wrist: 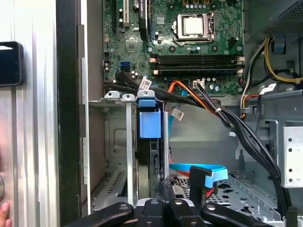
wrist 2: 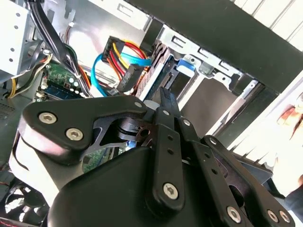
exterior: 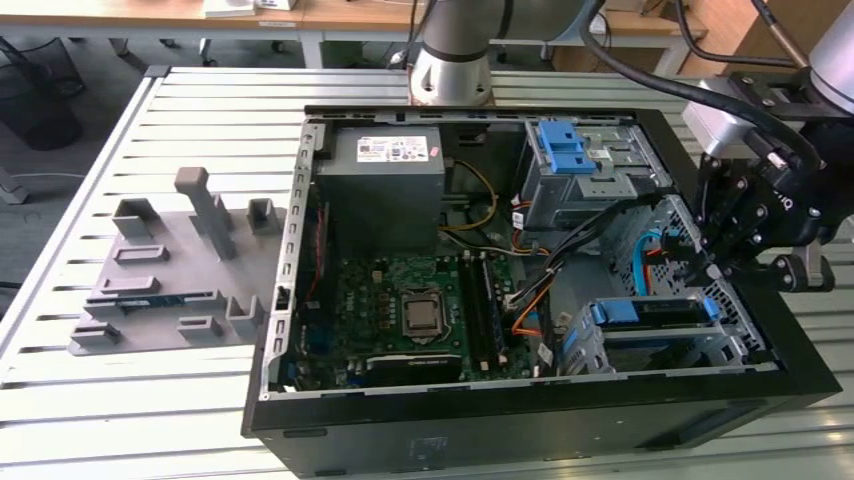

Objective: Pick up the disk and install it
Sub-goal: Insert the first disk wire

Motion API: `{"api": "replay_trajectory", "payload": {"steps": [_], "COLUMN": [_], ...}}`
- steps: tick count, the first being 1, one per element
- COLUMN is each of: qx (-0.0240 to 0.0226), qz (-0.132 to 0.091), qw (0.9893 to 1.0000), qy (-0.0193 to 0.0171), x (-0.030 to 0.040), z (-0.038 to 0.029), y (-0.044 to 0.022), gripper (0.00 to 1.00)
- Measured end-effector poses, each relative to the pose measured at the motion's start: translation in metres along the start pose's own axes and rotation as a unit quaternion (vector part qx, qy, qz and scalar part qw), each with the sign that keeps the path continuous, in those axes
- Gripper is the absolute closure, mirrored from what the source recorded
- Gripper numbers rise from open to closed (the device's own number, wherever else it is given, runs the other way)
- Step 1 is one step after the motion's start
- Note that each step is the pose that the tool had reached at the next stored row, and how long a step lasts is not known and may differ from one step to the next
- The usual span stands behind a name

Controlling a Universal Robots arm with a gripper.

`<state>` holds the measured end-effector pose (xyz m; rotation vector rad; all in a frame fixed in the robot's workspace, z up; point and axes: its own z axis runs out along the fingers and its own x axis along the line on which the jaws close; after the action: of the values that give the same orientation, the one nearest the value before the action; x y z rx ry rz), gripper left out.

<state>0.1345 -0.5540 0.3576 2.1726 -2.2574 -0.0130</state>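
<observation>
The arm (exterior: 830,50) reaches over the computer case (exterior: 534,430) wall, with its wrist angled down into the interior. In the first wrist view the gripper (wrist: 165,189) has its fingers drawn together, with no gap visible. The disk (wrist: 150,124) stands edge-on in the drive cage (wrist: 116,156), directly ahead of the fingertips. Contact cannot be confirmed.

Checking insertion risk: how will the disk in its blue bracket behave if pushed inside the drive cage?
Probably stiff: the disk is a flat slab framed by a blue bracket, so it should slide, not flex. Standing on edge between the cage walls, it likely cannot tip.
</observation>
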Motion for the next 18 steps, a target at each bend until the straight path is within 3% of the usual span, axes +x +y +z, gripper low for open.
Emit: {"api": "replay_trajectory", "payload": {"steps": [6,18], "qx": [0.0,0.0004], "qz": [0.0,0.011], "qw": [1.0,0.9999], "qy": [0.0,-0.0002], "x": [-0.0035,-0.0145], "z": [-0.0008,-0.0041], "y": [-0.0032,-0.0031], "gripper": [0.89,0.89]}}
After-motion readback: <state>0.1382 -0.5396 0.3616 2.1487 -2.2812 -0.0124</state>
